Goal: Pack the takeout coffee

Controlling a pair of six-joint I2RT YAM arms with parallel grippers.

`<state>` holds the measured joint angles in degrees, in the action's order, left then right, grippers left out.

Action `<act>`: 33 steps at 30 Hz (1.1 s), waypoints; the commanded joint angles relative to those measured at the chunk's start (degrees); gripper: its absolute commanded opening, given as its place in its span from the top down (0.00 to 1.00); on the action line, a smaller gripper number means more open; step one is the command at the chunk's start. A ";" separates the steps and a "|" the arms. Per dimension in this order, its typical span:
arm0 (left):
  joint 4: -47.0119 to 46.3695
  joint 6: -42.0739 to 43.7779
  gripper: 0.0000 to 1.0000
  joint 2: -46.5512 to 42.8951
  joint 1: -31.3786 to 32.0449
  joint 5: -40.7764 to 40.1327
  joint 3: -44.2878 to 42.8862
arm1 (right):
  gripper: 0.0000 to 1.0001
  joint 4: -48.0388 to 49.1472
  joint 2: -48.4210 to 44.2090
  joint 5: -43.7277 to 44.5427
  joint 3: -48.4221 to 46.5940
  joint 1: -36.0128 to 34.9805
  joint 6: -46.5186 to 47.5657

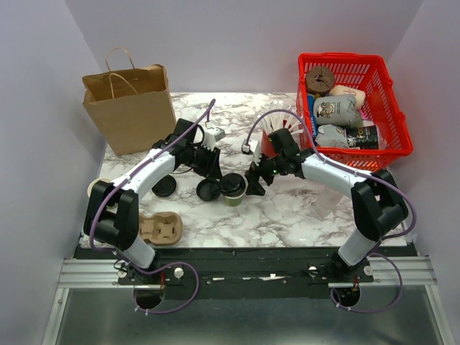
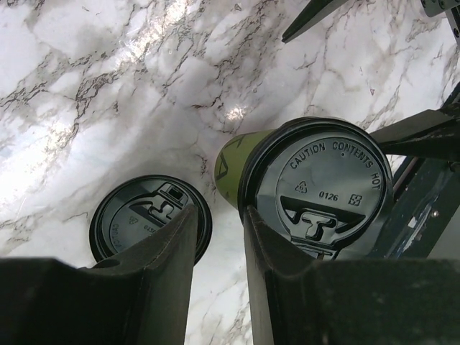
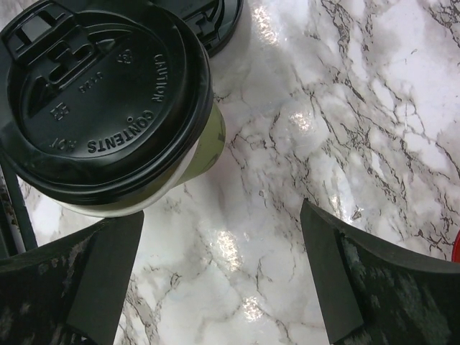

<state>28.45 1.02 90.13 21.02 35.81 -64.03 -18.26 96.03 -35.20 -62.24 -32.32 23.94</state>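
The takeout coffee (image 1: 233,188), an olive-green cup with a black lid, stands upright on the marble table between my two grippers. My left gripper (image 1: 213,167) hovers just behind and left of it. In the left wrist view the jaws (image 2: 219,212) stand a narrow gap apart with nothing between them, and the cup (image 2: 231,159) sits just right of the right finger. My right gripper (image 1: 253,183) is wide open just right of the cup. In the right wrist view (image 3: 221,208) the cup (image 3: 207,147) stands beside the left finger, outside the jaws.
Two loose black lids (image 1: 208,190) (image 1: 164,187) lie left of the cup. A cardboard cup carrier (image 1: 160,228) lies front left. A brown paper bag (image 1: 129,108) stands back left. A red basket (image 1: 394,147) of goods is back right, and a red cup of white sticks (image 1: 277,133) stands beside it.
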 commanded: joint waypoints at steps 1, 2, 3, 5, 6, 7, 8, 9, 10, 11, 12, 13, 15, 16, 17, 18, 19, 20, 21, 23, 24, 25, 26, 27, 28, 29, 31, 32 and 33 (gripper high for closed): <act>-0.50 -0.49 0.60 -0.39 0.34 1.81 -0.57 | 0.02 1.91 0.74 -0.31 -1.66 -0.47 -1.44; -0.58 -0.75 0.60 -0.48 0.43 1.80 -0.66 | 0.02 1.91 0.91 -0.22 -1.83 -0.47 -1.53; -0.76 -0.75 0.60 -0.65 0.43 1.63 -0.74 | 0.01 1.91 1.09 -0.13 -1.92 -0.47 -1.88; -0.67 -0.84 0.60 -0.65 0.34 1.10 -0.92 | 0.02 1.65 1.35 -0.13 -2.27 -0.47 -2.23; -0.50 -0.75 0.60 -0.57 0.34 1.10 -1.01 | 0.02 1.56 1.44 -0.13 -2.54 -0.47 -2.41; -0.58 -0.75 0.60 -0.57 0.43 1.19 -1.10 | 0.01 1.65 1.53 -0.13 -2.54 -0.47 -2.50; -0.50 -0.75 0.60 -0.65 0.43 1.02 -1.18 | 0.01 1.65 1.53 -0.13 -2.54 -0.47 -2.59; -0.50 -0.75 0.60 -0.74 0.43 0.75 -1.27 | 0.02 1.65 1.62 -0.13 -2.71 -0.47 -2.85; -0.32 -0.75 0.60 -0.83 0.43 0.31 -1.36 | 0.02 1.65 1.62 -0.13 -2.63 -0.47 -2.94; -0.23 -0.84 0.60 -1.00 0.43 -0.12 -1.45 | 0.02 1.65 1.62 0.04 -2.71 -0.47 -3.11; -0.06 -0.75 0.60 -1.18 0.43 -0.22 -1.54 | 0.02 1.65 1.62 0.13 -2.63 -0.47 -3.20; 0.12 -0.84 0.60 -1.27 0.52 -0.56 -1.62 | 0.01 1.65 1.53 0.31 -2.45 -0.47 -3.29; 0.29 -0.75 0.60 -1.80 0.43 -1.01 -1.98 | 0.01 1.56 1.44 0.66 -2.45 -0.47 -3.55; 0.21 -0.75 0.60 -2.06 0.52 -1.18 -1.98 | 0.02 1.56 1.62 1.09 -2.54 -0.47 -3.64; 0.21 -0.75 0.60 -2.32 0.43 -1.27 -2.06 | 0.02 1.48 1.62 1.19 -2.45 -0.47 -3.73; 0.03 -0.75 0.60 -2.41 0.52 -1.62 -2.24 | 0.02 1.39 1.62 1.19 -2.54 -0.47 -3.90; 0.20 -0.75 0.60 -2.50 0.52 -1.71 -2.33 | 0.01 1.39 1.71 1.36 -2.54 -0.47 -3.99; 0.21 -0.75 0.60 -2.59 0.43 -1.97 -2.59 | 0.02 1.39 1.71 1.45 -2.54 -0.47 -4.08; 0.21 -0.75 0.60 -2.59 0.43 -2.15 -2.68 | 0.02 1.39 1.71 1.36 -2.62 -0.47 -4.43; 0.38 -0.75 0.60 -2.50 0.43 -2.15 -3.03 | 0.01 1.39 1.88 1.45 -2.80 -0.47 -4.70; 0.38 -0.75 0.60 -2.41 0.43 -2.15 -3.12 | 0.01 1.39 1.88 1.36 -2.71 -0.47 -4.78; 0.29 -0.75 0.60 -2.33 0.52 -1.98 -3.03 | 0.01 1.39 1.88 1.45 -2.80 -0.47 -4.87; 0.38 -0.75 0.60 -2.24 0.43 -1.80 -2.94 | 0.01 1.39 1.88 1.54 -2.80 -0.47 -4.96; 0.29 -0.75 0.60 -2.32 0.52 -1.54 -2.86 | 0.01 1.39 1.88 1.54 -2.71 -0.47 -5.05; 0.29 -0.75 0.60 -2.24 0.52 -1.45 -2.68 | 0.01 1.39 1.88 1.80 -2.71 -0.47 -5.05; 0.29 -0.75 0.60 -2.24 0.43 -1.36 -2.51 | 0.02 1.39 1.88 1.89 -2.71 -0.47 -5.13; 0.20 -1.28 0.60 -2.15 0.52 -1.27 -2.15 | 0.01 1.39 1.62 2.33 -2.54 -0.47 -5.13; 0.12 -2.15 0.60 -2.15 0.52 -1.27 -1.98 | 0.01 1.21 1.53 2.50 -2.62 -0.47 -5.05; 0.12 -2.16 0.60 -2.06 0.52 -1.27 -1.98 | 0.01 1.12 1.44 2.59 -2.54 -0.47 -5.05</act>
<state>28.71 0.40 89.21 21.12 34.52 -65.67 -17.93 96.99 -33.87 -63.48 -32.32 19.44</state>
